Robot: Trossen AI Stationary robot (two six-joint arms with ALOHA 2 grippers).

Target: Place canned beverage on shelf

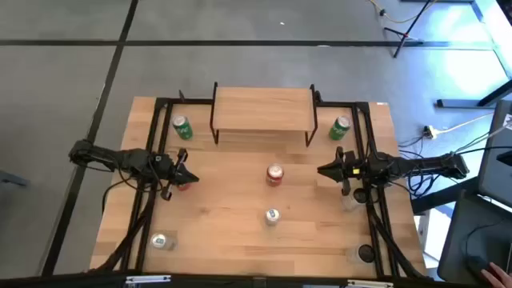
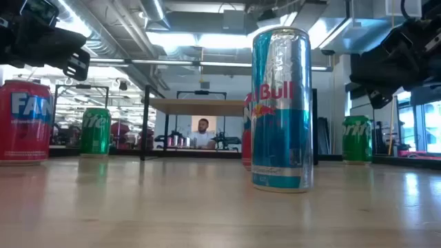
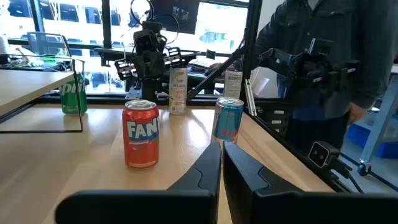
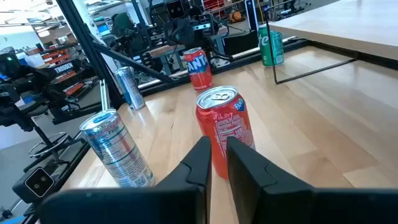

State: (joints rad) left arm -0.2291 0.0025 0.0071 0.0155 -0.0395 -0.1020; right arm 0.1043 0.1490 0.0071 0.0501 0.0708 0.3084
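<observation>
The shelf (image 1: 263, 110) stands at the far side of the bench (image 1: 232, 216), its top bare. A red can (image 1: 274, 174) stands upright in the middle. The right gripper (image 1: 323, 170) points at it, fingers nearly together, holding nothing. The left gripper (image 1: 192, 178) is likewise almost closed and empty.

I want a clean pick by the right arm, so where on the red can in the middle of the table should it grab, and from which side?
Grip the red can around its mid-body, coming level from where the right gripper sits. It stands upright, with a round wall, and that gripper points straight at it. The jaws look shut, so open them first.
</observation>
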